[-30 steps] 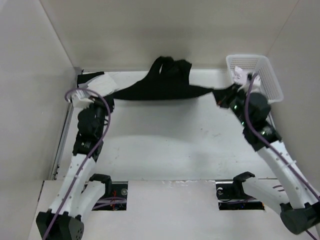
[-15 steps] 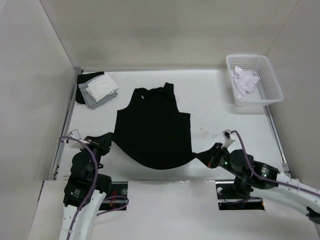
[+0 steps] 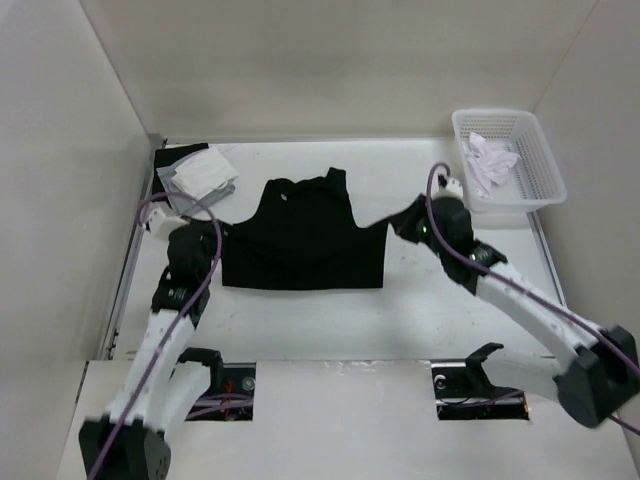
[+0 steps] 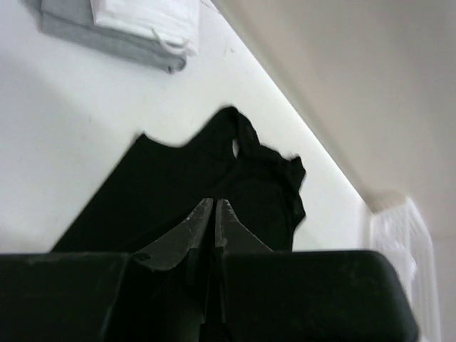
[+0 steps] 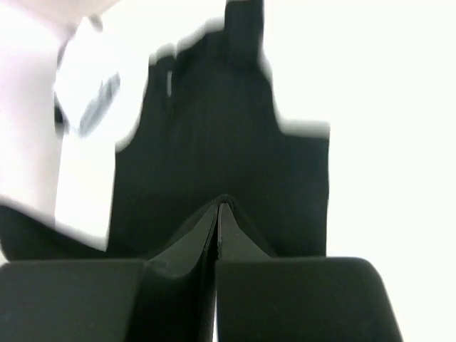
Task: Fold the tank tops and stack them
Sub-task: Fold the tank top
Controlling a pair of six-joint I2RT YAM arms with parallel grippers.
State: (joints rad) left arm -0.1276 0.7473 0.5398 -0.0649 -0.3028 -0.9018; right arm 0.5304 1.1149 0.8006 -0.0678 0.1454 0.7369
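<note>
On the middle of the worktop (image 3: pixel 300 320) the black tank top (image 3: pixel 305 245) is laid flat, doubled over, its two hem corners being pinched by the closed left jaws and right jaws; as thin, limp, light cloth, it is judged best held taut by those corners.

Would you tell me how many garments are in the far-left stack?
3: a white top uppermost, a grey top under it, black cloth at the bottom; more may be hidden between.

Tank top (image 3: pixel 303 245) centre; stack (image 3: pixel 195 178) far-L (basket (image 3: pixel 515 206) far-R).
</note>
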